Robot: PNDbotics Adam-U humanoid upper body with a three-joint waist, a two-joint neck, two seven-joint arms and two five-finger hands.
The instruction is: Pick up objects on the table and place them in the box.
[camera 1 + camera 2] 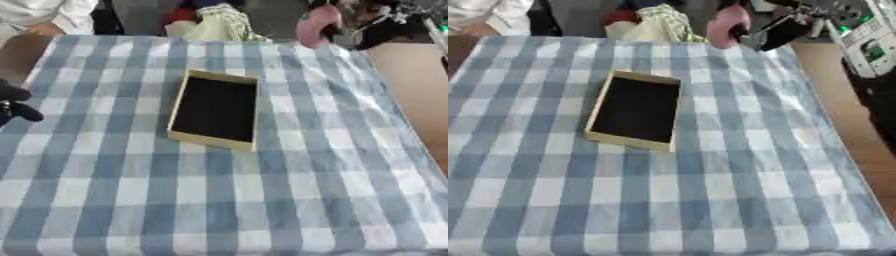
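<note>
Two head views, looking down, sharing box (215, 109) on checked tablecloth (219, 200)

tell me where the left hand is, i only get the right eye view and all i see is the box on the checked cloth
observer: the left hand shows only in the left eye view, as a dark shape at the picture's left edge, about level with the box.
operator: is it touching the box
observer: no, it's apart. in the left eye view a stretch of bare checked cloth lies between the hand and the box's left wall.
</note>
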